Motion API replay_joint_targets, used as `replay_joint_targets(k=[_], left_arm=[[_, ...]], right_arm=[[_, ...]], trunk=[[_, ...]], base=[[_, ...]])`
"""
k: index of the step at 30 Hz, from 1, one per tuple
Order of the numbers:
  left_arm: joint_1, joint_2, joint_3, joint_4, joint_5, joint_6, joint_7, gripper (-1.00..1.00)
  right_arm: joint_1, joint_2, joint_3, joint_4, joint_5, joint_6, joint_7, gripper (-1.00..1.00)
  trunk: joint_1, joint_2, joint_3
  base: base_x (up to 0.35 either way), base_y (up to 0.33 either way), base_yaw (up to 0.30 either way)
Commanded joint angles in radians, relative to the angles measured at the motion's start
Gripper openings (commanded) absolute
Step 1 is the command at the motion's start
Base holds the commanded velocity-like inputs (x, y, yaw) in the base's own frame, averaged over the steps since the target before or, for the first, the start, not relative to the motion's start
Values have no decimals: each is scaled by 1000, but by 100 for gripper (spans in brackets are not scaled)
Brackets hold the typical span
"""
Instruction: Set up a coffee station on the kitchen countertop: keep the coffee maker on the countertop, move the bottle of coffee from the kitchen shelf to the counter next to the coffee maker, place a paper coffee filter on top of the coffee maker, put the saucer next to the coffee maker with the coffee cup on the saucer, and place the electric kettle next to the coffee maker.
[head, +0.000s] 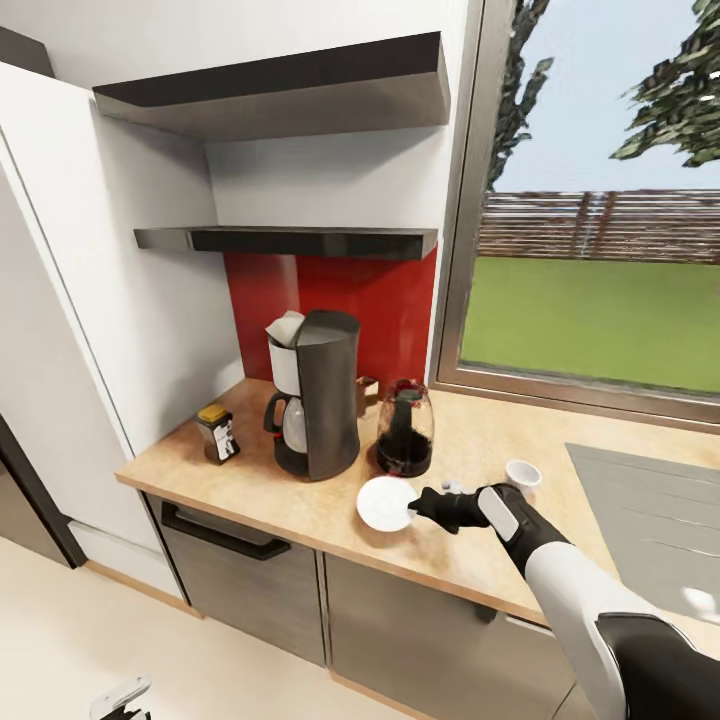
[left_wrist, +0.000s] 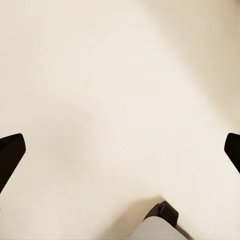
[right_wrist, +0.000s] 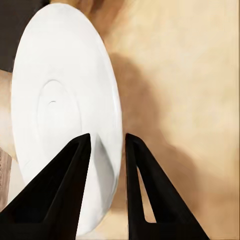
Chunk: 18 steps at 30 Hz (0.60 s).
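The dark coffee maker (head: 318, 395) stands on the wooden countertop (head: 300, 500) with a white paper filter (head: 285, 328) on its top. To its left is the small coffee bottle (head: 217, 433) with a yellow lid. The dark electric kettle (head: 404, 428) is close on its right. My right gripper (head: 415, 510) is shut on the rim of the white saucer (head: 384, 502), held tilted just above the counter in front of the kettle. The saucer (right_wrist: 60, 100) sits between the fingers (right_wrist: 65, 190). A white coffee cup (head: 522, 475) stands right of my hand. My left gripper (left_wrist: 120, 150) hangs open over the floor.
Two dark wall shelves (head: 290, 240) hang above the coffee maker. A small brown object (head: 367, 393) sits behind the kettle. A grey inset surface (head: 650, 510) lies at the counter's right, below a large window (head: 600, 270). A tall white cabinet (head: 60, 350) flanks the left.
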Motion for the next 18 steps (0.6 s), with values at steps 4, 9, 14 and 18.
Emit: replay_joint_targets(k=[4,9,14,18], left_arm=[[-1,0,8,-1,-3,1,2,100],[-1,0,8,-1,-3,1,2,100],[-1,0,8,-1,-2,1,2,100],[-1,0,8,-1,-3,1,2,100]], right_arm=[[-1,0,-5,36,1,4,6,-100],[-1,0,-5,46,1,4,6,-100],[-1,0,-5,51,1,4,6,-100],[-1,0,-5,52,1,4,6,-100]], trunk=[[1,-2,-2],[1,-2,-2],[1,-2,-2],[1,-2,-2]], base=[[0,0,0],[76,70,0],[136,128,0],[40,30,0]])
